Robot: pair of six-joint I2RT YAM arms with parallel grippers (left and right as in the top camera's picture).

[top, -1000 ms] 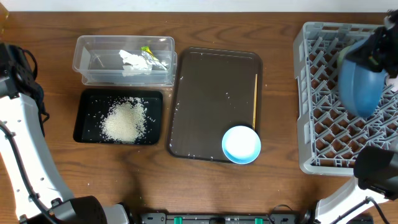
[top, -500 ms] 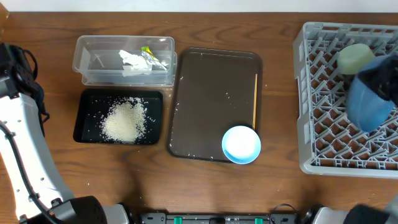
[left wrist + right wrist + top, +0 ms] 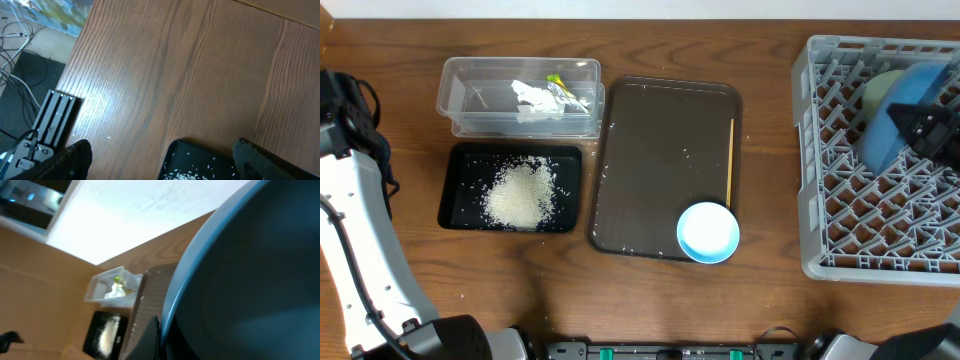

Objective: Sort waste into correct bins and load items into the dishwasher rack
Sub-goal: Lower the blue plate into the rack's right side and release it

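Rice [image 3: 520, 193] sits in the black tray [image 3: 448, 190], paper [image 3: 532, 97] in the clear tub [image 3: 460, 75]. The right gripper [image 3: 923, 128] clamps the blue plate [image 3: 888, 125], seemingly not yet seated, over the rack [image 3: 840, 220]'s far side. The light blue bowl [image 3: 708, 232] and chopstick [image 3: 731, 160] lie unloaded on the brown tray [image 3: 650, 140]. The left gripper [image 3: 167, 160] gapes empty.

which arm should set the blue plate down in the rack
Right. The right end effector is shut on the blue plate, directly over the grey rack. The left end effector hangs open at the table's left side, by the black tray.
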